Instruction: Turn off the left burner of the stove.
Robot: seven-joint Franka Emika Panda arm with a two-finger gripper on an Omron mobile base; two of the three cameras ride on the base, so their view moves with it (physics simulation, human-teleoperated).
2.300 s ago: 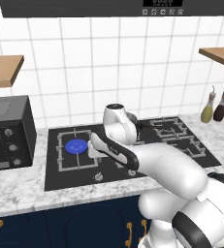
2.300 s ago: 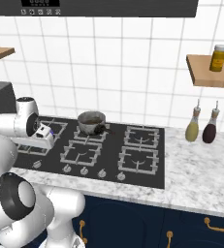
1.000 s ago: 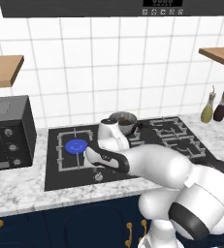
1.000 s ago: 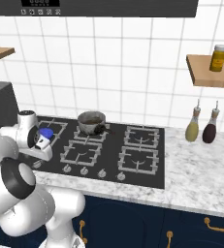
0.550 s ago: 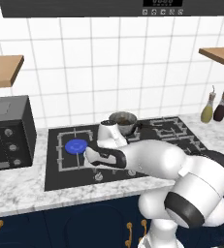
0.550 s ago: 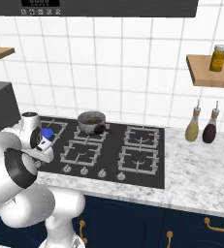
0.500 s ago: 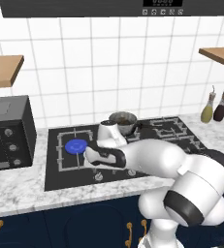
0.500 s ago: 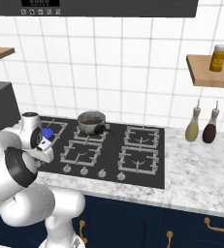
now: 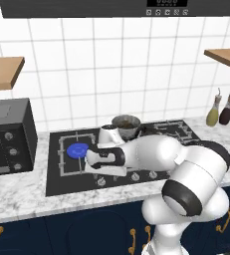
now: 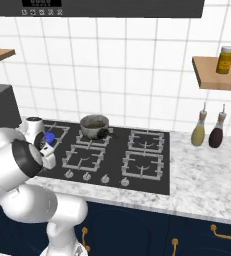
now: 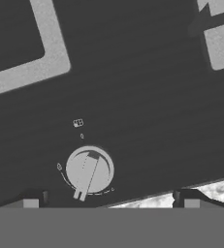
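Black stove [image 9: 57, 182], lower left: left burner [image 9: 77, 150] still blue, knob [image 11: 89, 170] untouched below wide-open gripper [image 11: 111, 202].

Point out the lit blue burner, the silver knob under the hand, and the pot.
Bright blue round burner disc [image 9: 77, 150], left base view, disc centre.
Round silver knob [image 11: 89, 170], hand view, knob face.
Small grey metal pot [image 10: 94, 125], right base view, side wall.

You see the pot [image 9: 126, 122] behind the left burner [image 9: 77, 150] on the stove [image 10: 152, 172]. The oven [image 9: 9, 134] sits left of it, two bottles [image 10: 207, 130] right.
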